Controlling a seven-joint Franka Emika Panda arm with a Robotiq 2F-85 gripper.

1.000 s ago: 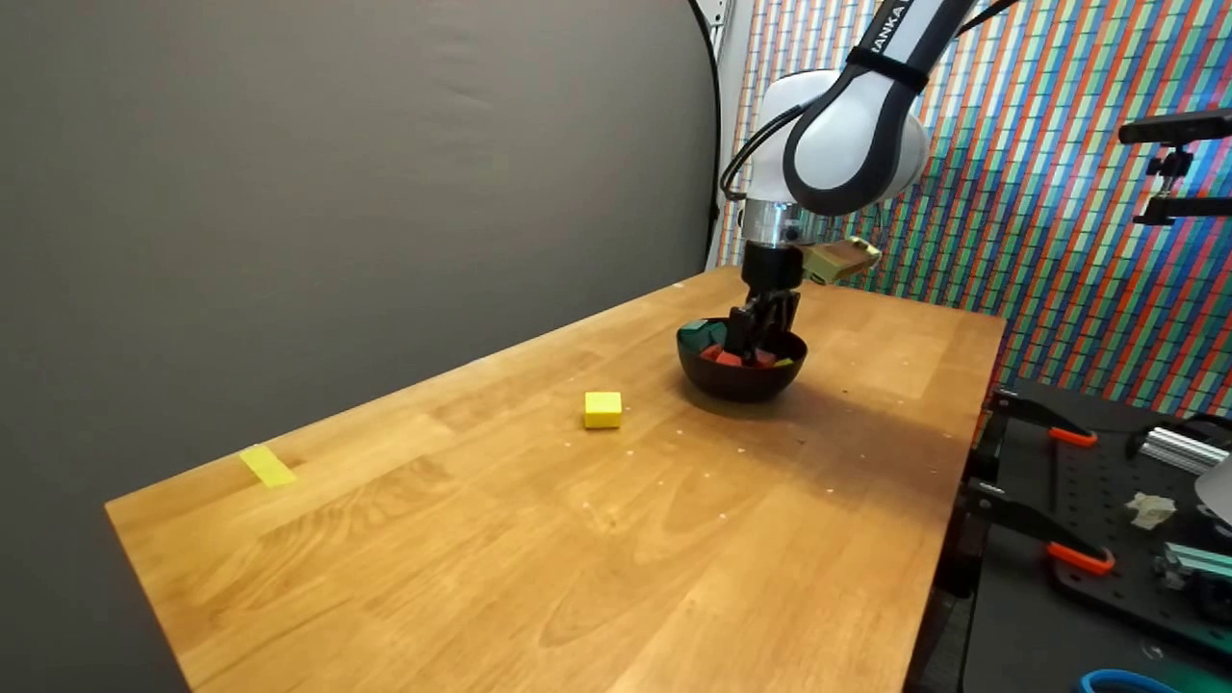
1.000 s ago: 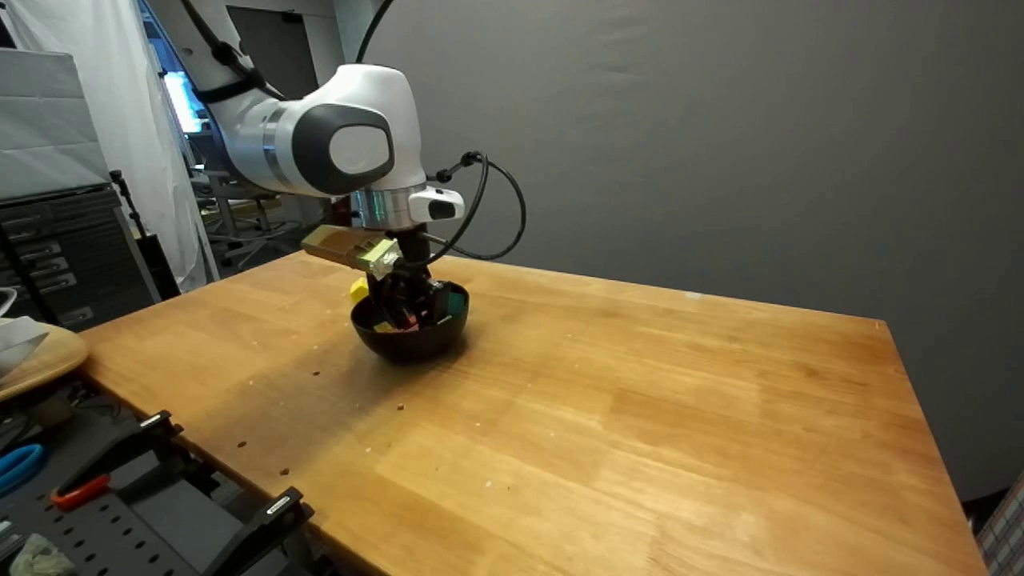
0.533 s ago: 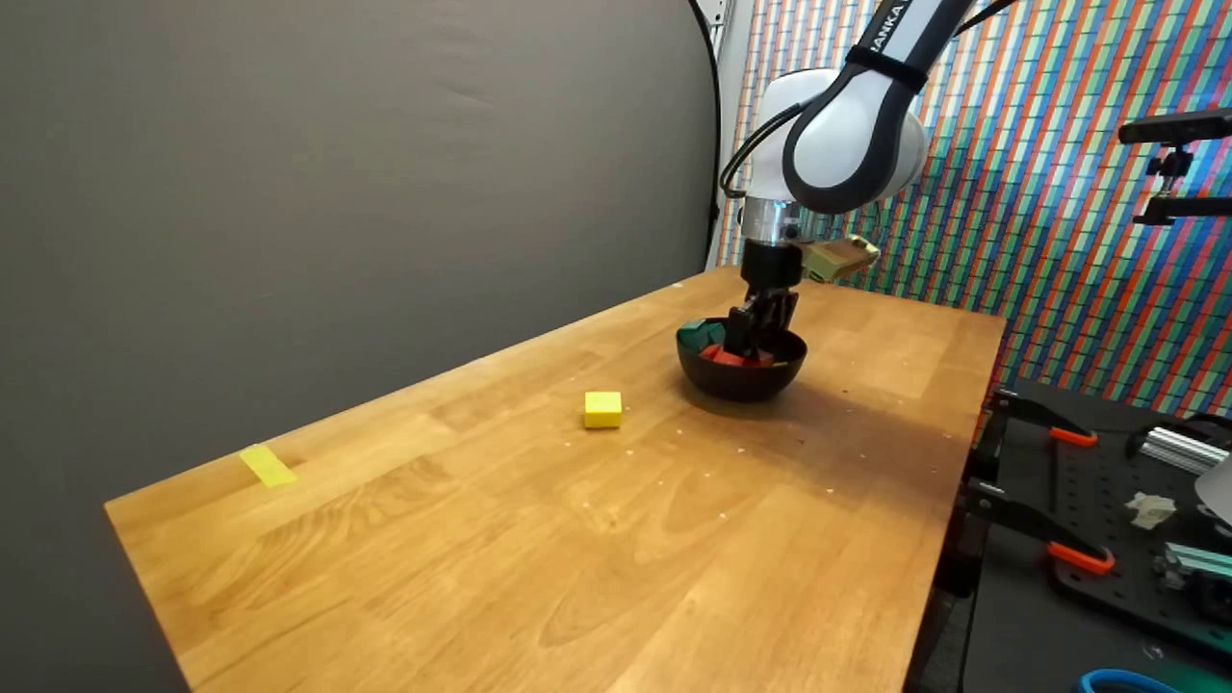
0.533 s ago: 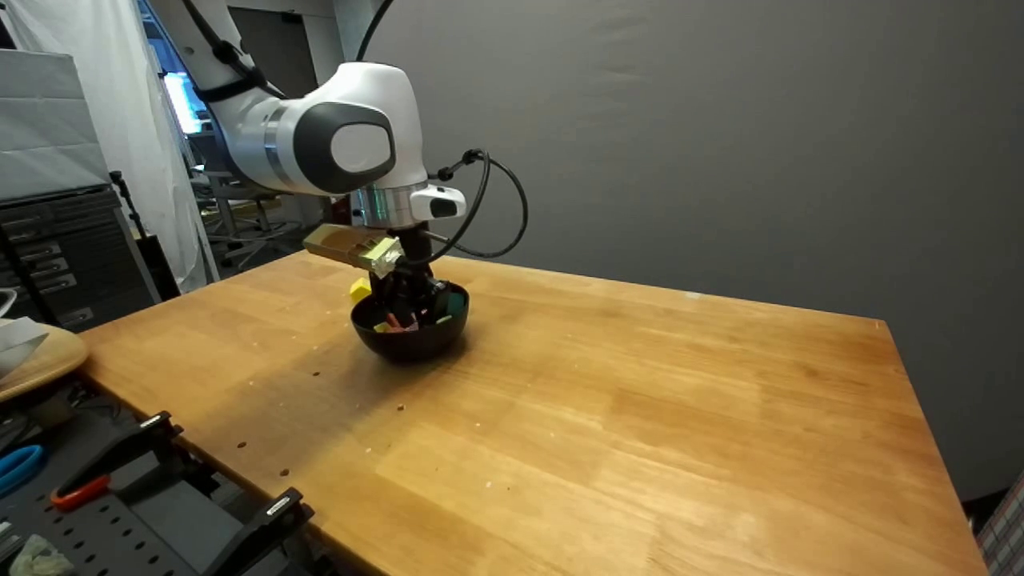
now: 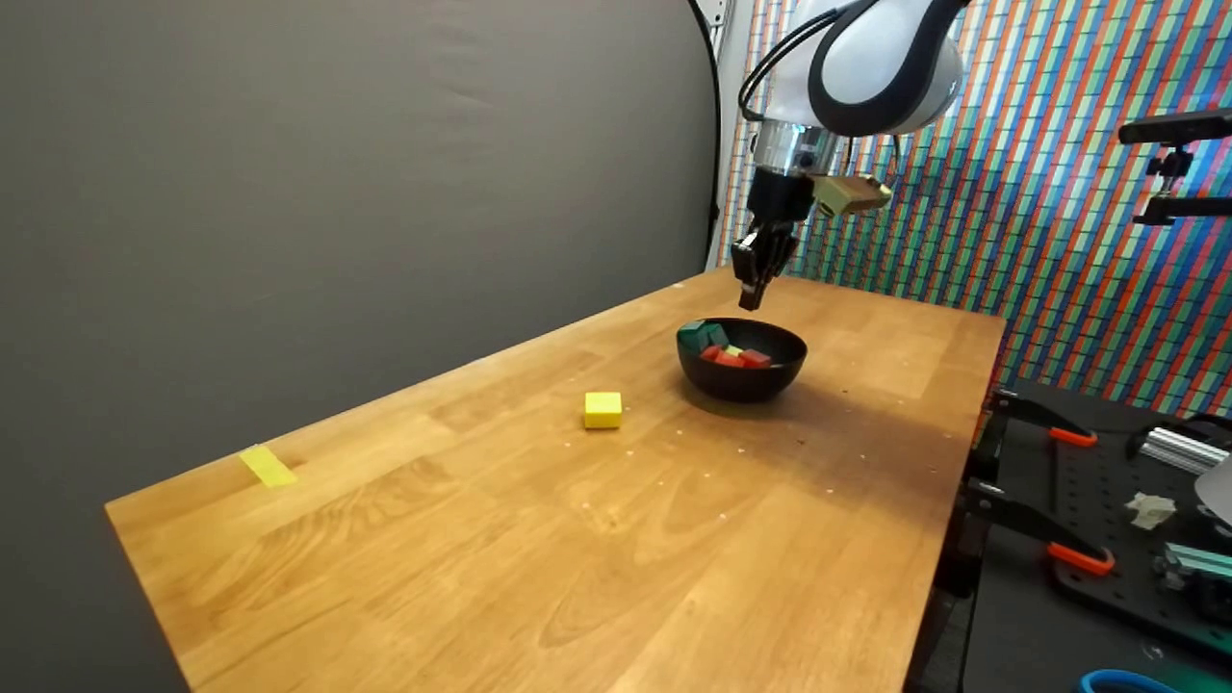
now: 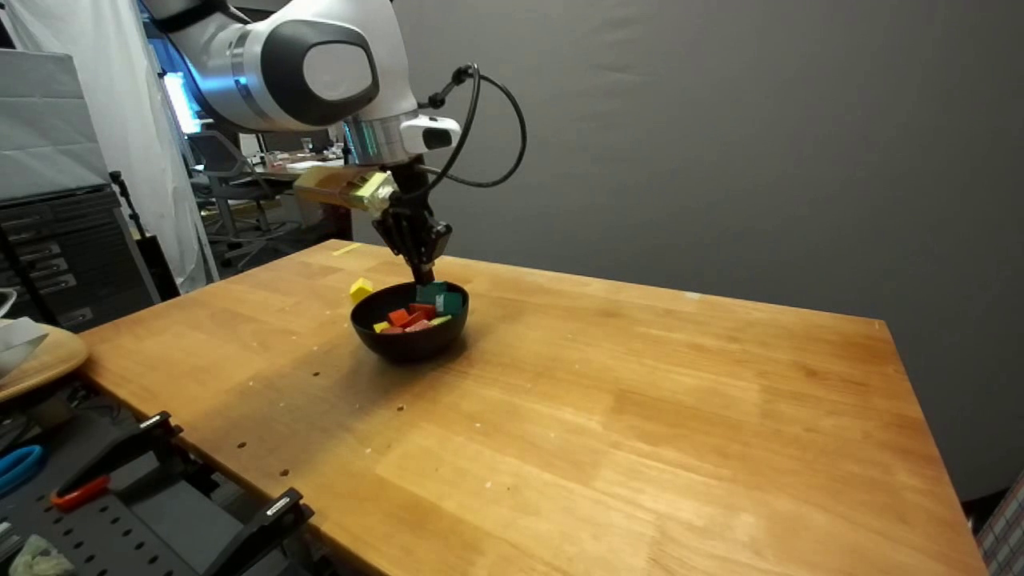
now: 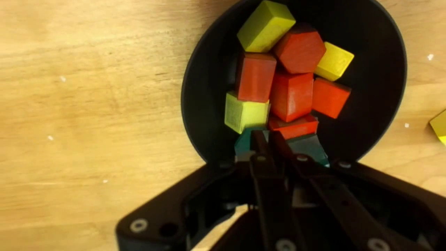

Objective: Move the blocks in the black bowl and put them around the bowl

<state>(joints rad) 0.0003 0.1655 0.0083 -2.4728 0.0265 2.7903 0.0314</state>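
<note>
The black bowl stands on the wooden table and appears in all views. Inside it lie several blocks: red ones such as the red block, yellow ones such as the yellow block, and green ones such as the green block, partly behind my fingers. One yellow block sits on the table outside the bowl, also at the right edge of the wrist view. Above the bowl hangs my gripper, its fingertips almost together and nothing between them. In an exterior view the gripper is over the bowl's far side.
A flat yellow strip is stuck near the table's edge. Beside the wooden table is a lower black bench with orange-tipped clamps along the table side. A round wooden board borders the table in an exterior view.
My gripper has risen from among the blocks to above the bowl, and its fingers have come together. Some blocks in the bowl have shifted. The yellow block on the table has stayed put.
</note>
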